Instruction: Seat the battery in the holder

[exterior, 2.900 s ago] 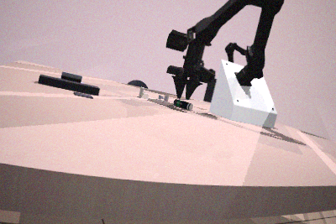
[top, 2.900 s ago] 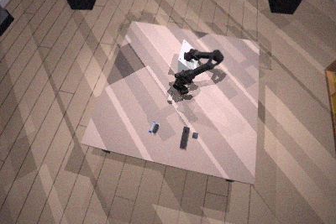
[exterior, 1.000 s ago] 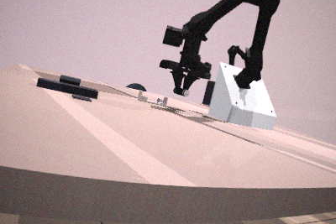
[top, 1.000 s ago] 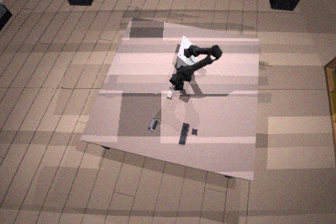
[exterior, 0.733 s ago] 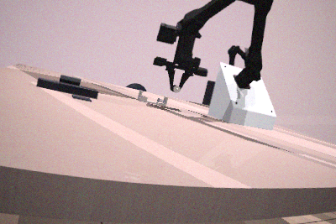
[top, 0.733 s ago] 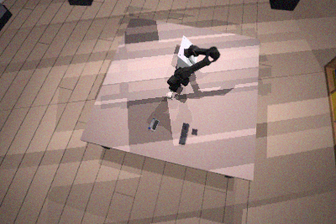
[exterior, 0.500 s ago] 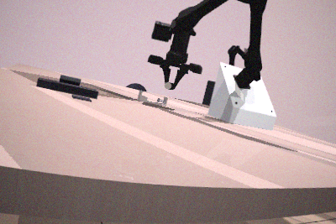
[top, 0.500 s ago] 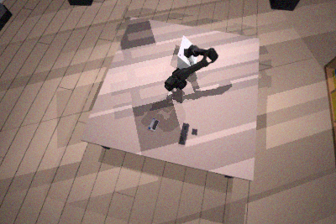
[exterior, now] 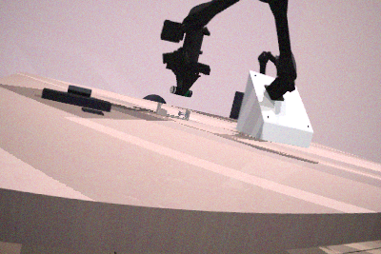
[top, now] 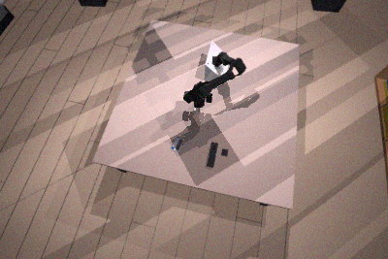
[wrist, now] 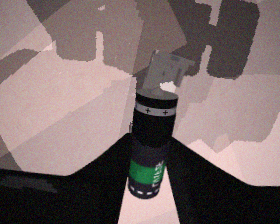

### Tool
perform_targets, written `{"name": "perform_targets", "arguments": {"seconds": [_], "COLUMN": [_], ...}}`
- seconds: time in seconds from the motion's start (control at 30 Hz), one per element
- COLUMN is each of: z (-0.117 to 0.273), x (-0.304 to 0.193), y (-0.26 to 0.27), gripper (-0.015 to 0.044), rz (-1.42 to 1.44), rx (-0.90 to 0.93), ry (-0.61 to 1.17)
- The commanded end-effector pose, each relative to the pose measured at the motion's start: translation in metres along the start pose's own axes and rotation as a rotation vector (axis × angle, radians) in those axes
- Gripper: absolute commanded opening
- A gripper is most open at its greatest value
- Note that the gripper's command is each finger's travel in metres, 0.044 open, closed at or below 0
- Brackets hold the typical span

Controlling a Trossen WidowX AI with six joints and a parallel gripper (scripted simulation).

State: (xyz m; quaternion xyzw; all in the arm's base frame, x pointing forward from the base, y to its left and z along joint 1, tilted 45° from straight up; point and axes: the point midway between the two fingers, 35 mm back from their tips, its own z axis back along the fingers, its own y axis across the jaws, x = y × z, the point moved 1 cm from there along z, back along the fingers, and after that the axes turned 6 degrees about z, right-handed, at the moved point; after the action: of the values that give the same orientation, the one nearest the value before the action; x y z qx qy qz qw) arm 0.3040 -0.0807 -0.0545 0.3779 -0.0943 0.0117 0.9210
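The battery (exterior: 181,91) (wrist: 154,127) is black with a green band and a light ring of plus marks near its terminal end. My gripper (exterior: 183,88) (wrist: 148,140) is shut on it, with one finger on each side. The battery hangs above the table, lying nearly level with a slight tilt, and its terminal end is tipped towards the wrist camera. The small grey holder (exterior: 185,114) (wrist: 162,72) stands on the table below, apart from the battery. In the wrist view the battery hides part of it, and its spring and lip cannot be made out.
A black bar (top: 211,154) (exterior: 76,100) and a small black block (top: 224,152) (exterior: 79,90) lie beyond the arm. A small blue and grey item (top: 177,144) lies near them. The arm stands by a white wedge-shaped block (exterior: 286,118). Shadows streak the pale table (top: 272,177).
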Motion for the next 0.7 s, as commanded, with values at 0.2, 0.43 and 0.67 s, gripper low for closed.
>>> {"name": "perform_targets", "arguments": {"seconds": [0.2, 0.43, 0.67], "z": [0.005, -0.009, -0.022], "x": [0.007, 0.009, 0.010], "y": [-0.010, -0.014, -0.016], "gripper": [0.0081, 0.0081, 0.0081], "rz": [-0.180, -0.180, -0.176], "rx": [0.001, -0.024, -0.047], "ry": [-0.010, -0.076, -0.149]}}
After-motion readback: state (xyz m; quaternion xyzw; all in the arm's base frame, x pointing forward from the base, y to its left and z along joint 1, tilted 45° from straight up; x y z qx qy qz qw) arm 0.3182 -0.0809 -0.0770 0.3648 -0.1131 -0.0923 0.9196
